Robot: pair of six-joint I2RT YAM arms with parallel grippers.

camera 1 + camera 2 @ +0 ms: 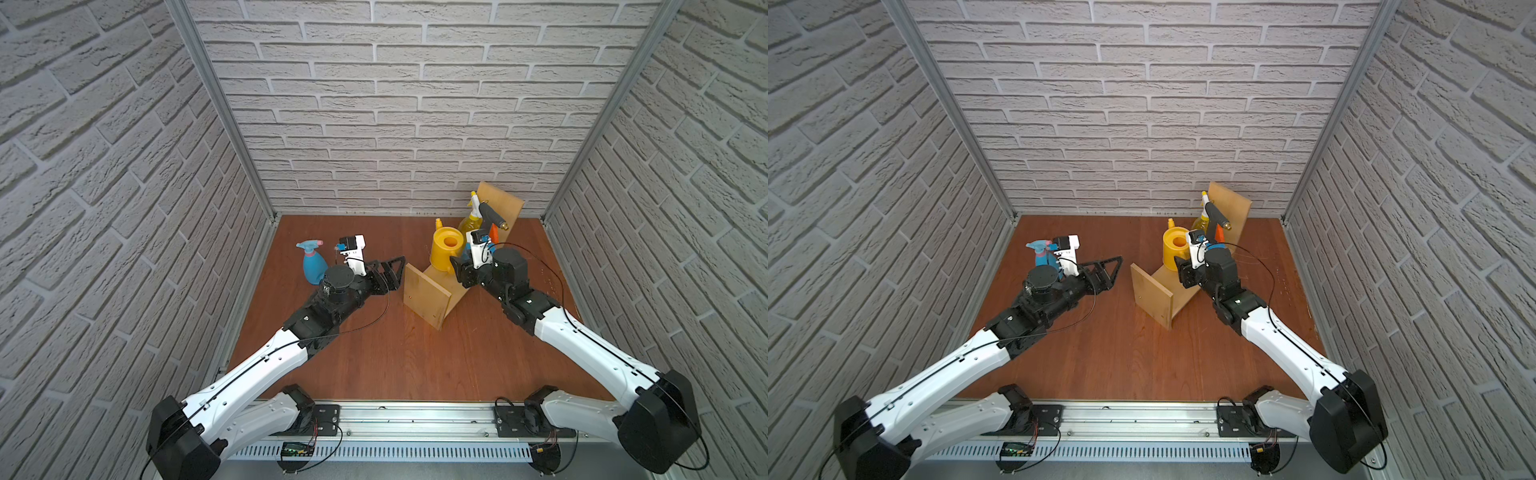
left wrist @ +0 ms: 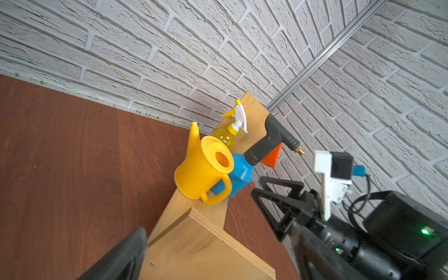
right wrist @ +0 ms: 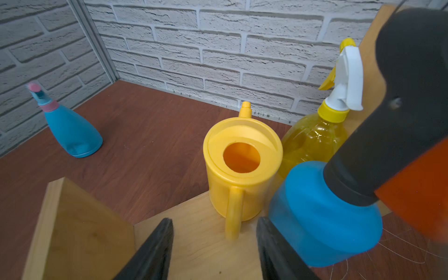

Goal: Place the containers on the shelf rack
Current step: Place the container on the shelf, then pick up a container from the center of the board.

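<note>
We find the right gripper's (image 3: 214,221) black fingers (image 3: 155,247) parted around nothing, with the yellow plastic watering can (image 3: 218,184) just ahead of the gap on the long board of the light plywood U-shaped shelf rack (image 3: 80,230). The blue pressure sprayer with black-orange head (image 3: 322,213) sits at that board's edge close beside one finger (we cannot tell whether they touch), and the translucent yellow spray bottle (image 3: 315,140) stands behind. The left gripper (image 1: 399,272) is spread wide and empty near the rack's end panel, and the light-blue spray bottle with pink nozzle (image 1: 312,266) stands on the reddish-brown wooden tabletop (image 1: 374,353), well apart from the rack.
</note>
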